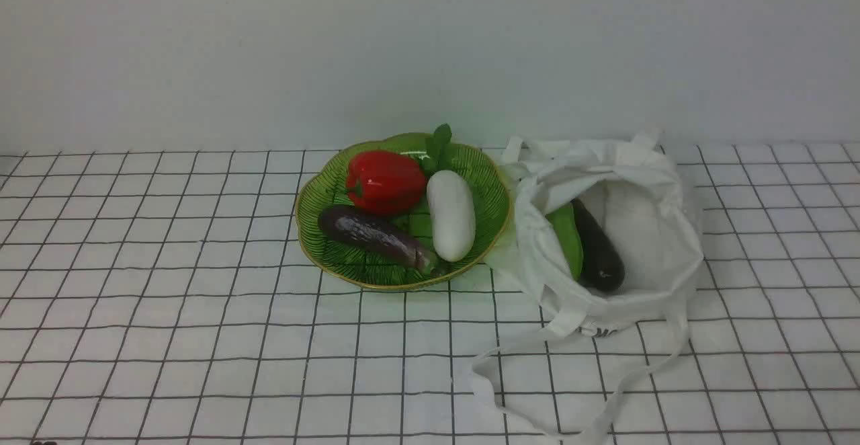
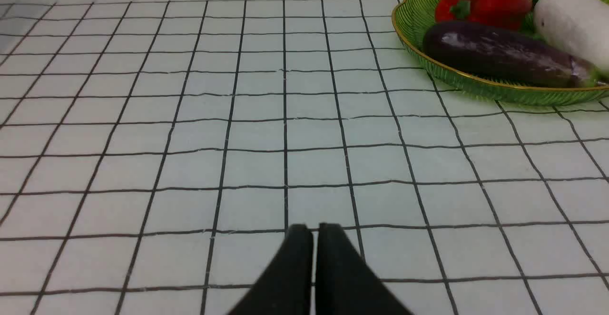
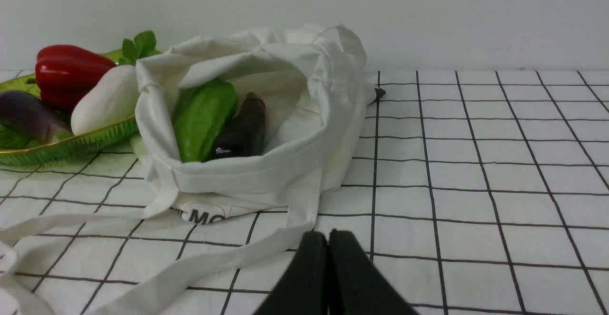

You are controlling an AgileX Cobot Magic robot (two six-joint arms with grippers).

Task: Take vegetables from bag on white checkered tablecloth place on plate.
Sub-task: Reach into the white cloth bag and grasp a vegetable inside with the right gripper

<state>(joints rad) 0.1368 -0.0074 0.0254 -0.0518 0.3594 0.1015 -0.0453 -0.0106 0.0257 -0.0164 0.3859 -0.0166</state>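
Observation:
The white cloth bag (image 1: 537,257) lies open on the white checkered tablecloth (image 1: 168,263), right of the green leaf plate (image 1: 322,193). Inside the bag lie a green gourd (image 1: 566,236) and a dark eggplant (image 1: 598,250); both also show in the right wrist view, gourd (image 3: 202,120) and eggplant (image 3: 240,132). On the plate lie a purple eggplant (image 1: 373,233), a pale gourd (image 1: 451,214) and a red pepper (image 1: 384,181). My left gripper (image 2: 314,229) is shut and empty, low over the cloth, away from the plate (image 2: 414,15). My right gripper (image 3: 328,236) is shut and empty, in front of the bag (image 3: 247,177). Neither gripper shows in the front view.
The bag's long straps (image 1: 510,364) trail over the cloth toward the front, one (image 3: 200,267) lying just beside my right gripper. A green leafy sprig (image 1: 438,146) stands at the plate's back. A plain wall (image 1: 430,42) closes off the back.

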